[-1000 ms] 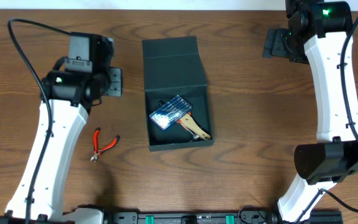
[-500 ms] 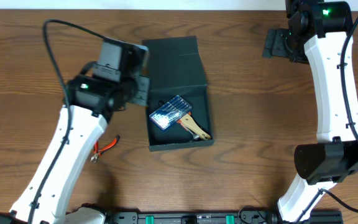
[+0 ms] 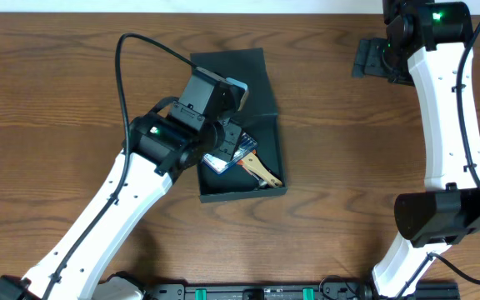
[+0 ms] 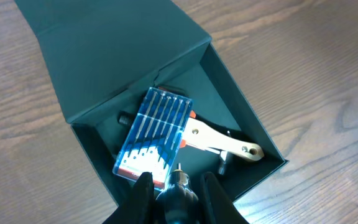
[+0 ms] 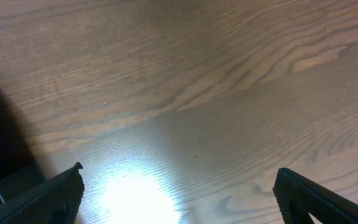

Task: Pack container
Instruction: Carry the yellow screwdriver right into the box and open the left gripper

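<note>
The container (image 3: 232, 83) is a dark square box with its flap lid open toward the back; it also shows in the left wrist view (image 4: 104, 56). Inside lie a blue case of bits (image 3: 245, 145) (image 4: 154, 130) and a cream-handled tool (image 3: 263, 173) (image 4: 225, 142). My left gripper (image 3: 227, 143) (image 4: 178, 186) hovers over the box's back left part, shut on a dark tool with a small metal tip (image 4: 180, 190). My right gripper (image 3: 380, 58) (image 5: 179, 193) is open and empty over bare table at the far right.
The wooden table (image 3: 348, 167) surrounds the box. My left arm (image 3: 132, 192) crosses the table to the box's left and hides what lies under it. My right arm (image 3: 448, 125) runs along the right edge.
My left arm has swung right from the table's left side to over the open box, carrying the dark tool. It now covers the red pliers' spot. The right arm has not moved.
</note>
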